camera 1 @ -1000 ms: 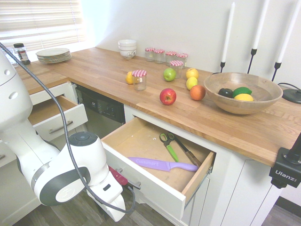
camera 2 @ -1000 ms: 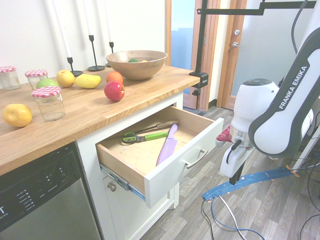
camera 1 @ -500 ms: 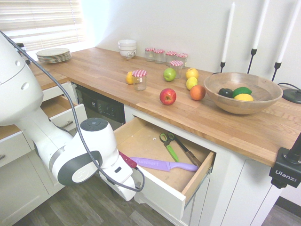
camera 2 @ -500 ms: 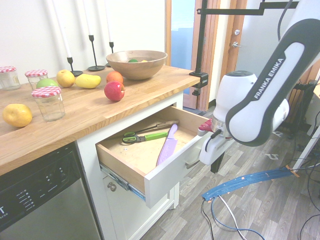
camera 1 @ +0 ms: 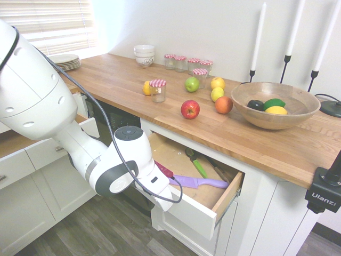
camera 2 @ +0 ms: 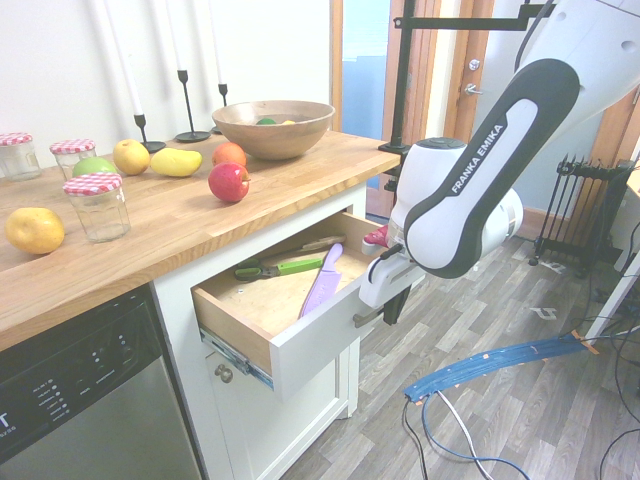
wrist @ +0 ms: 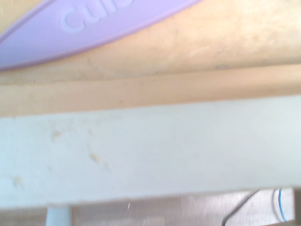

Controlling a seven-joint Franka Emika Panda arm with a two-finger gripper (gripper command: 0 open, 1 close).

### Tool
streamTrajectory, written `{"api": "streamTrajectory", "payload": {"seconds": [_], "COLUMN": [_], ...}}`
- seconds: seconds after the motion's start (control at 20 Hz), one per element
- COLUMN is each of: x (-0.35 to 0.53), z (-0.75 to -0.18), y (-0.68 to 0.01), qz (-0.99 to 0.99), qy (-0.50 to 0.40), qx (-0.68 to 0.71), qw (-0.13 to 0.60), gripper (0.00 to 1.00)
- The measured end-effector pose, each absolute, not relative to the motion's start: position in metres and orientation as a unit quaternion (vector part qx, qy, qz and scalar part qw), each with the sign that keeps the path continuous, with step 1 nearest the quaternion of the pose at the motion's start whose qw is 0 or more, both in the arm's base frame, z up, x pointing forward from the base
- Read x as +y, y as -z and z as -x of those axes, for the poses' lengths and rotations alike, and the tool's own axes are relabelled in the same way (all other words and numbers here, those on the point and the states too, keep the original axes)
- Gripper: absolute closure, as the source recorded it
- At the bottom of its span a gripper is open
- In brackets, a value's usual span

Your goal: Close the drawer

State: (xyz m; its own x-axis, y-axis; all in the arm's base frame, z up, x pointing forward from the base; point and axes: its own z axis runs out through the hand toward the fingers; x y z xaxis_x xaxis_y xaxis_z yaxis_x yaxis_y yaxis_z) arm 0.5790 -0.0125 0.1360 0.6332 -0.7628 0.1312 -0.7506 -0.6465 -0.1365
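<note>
Second exterior view: drawer under counter, partly open, holding purple knife and scissors. Gripper pointed down against white front, fingers clenched on nothing; likely placed for pushing drawer shut.

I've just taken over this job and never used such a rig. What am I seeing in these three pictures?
A white robot arm is working on a kitchen drawer. Two pictures come from room cameras on opposite sides; the third from a wrist camera looking down at the drawer's white front edge and a purple knife. The end effector is shut, holds nothing, and sits at the drawer's front. The drawer is partly open, with the knife and green scissors inside. On the counter: fruit, jars and a wooden bowl.
</note>
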Motion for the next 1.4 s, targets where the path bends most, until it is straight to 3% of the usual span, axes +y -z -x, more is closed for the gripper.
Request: {"api": "streamTrajectory", "payload": {"seconds": [1.4], "x": [0.002], "z": [-0.722], "y": [-0.14], "qz": [0.887], "qy": [0.159], "qx": [0.431], "qw": [0.048], "gripper": [1.0]}}
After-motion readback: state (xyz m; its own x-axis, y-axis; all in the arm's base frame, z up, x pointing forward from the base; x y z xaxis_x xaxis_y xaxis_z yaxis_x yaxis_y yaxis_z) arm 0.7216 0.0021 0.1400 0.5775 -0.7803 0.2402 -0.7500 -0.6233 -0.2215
